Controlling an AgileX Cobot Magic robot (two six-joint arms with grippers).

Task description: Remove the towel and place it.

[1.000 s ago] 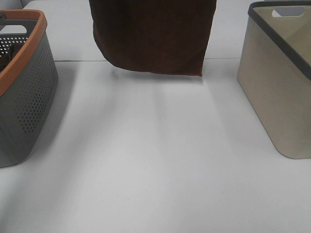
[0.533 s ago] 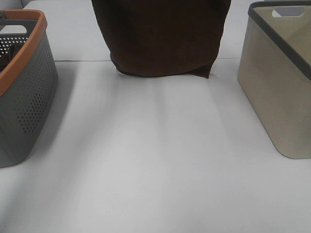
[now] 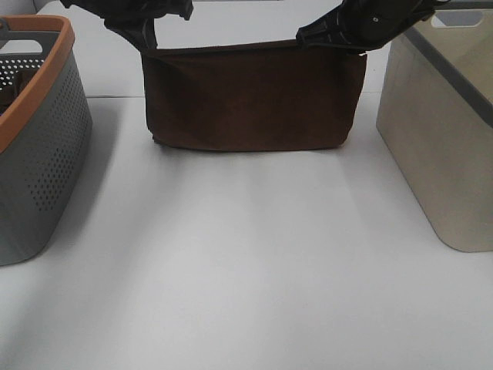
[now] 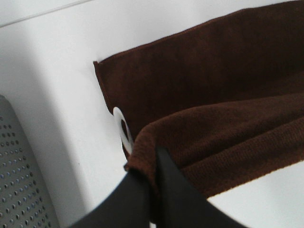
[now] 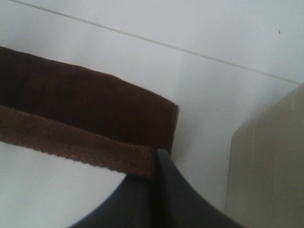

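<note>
Holding the towel (image 3: 250, 100) by its two top corners: left fingers (image 4: 167, 187) pinched shut on one, right fingers (image 5: 164, 190) pinched shut on the other. Stretched flat and upright between them, top edge level, bottom fold touching the worktop (image 3: 246, 262). Hanging just beside the beige basket (image 3: 439, 146), on its side facing the grey basket (image 3: 38, 162), clear of the beige wall. Small white tag (image 4: 119, 128) at the towel's edge, close to the left fingers. Grey, orange-rimmed basket well apart from the beige basket, beyond the towel.
</note>
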